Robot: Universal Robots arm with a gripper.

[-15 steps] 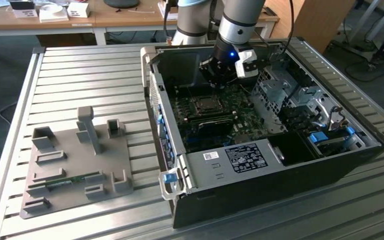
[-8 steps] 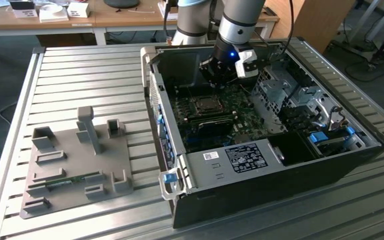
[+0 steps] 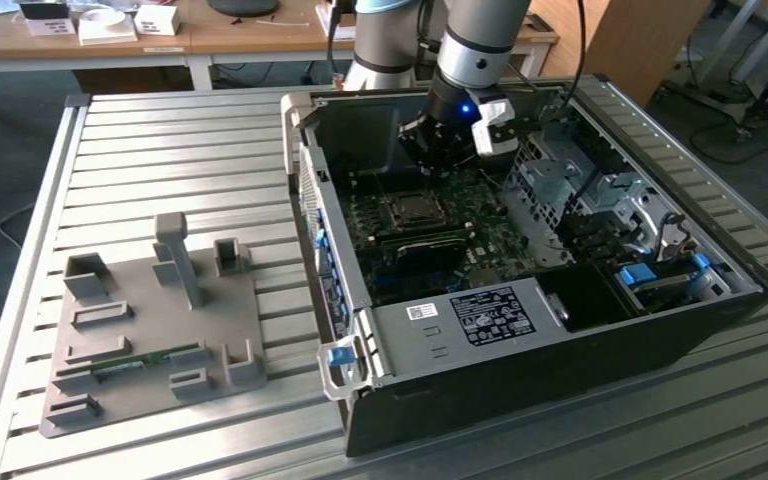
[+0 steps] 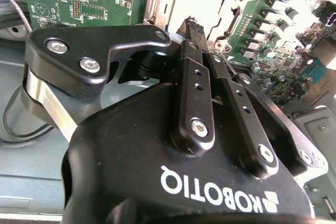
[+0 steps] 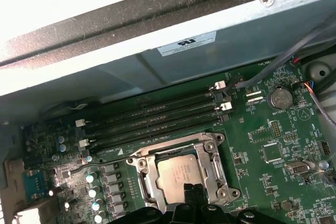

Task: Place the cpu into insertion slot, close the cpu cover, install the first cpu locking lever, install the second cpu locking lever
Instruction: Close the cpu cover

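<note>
A slatted metal desk (image 3: 157, 140) is seen carrying an open computer case (image 3: 558, 370), with the green motherboard (image 5: 273, 129) exposed inside. The end effector (image 4: 190, 24) is recorded with fingers pressed together and nothing gripped. The cpu cover (image 5: 212, 167) lies flat on the socket. The cpu (image 5: 176, 174) is seated in its window, just beneath the fingertips.

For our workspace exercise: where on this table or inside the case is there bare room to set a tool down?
Free: bare table slats above the grey fixture in the exterior view, and the strip between fixture and computer case. Crowded: inside the case, where the claw hangs over the cpu.
</note>
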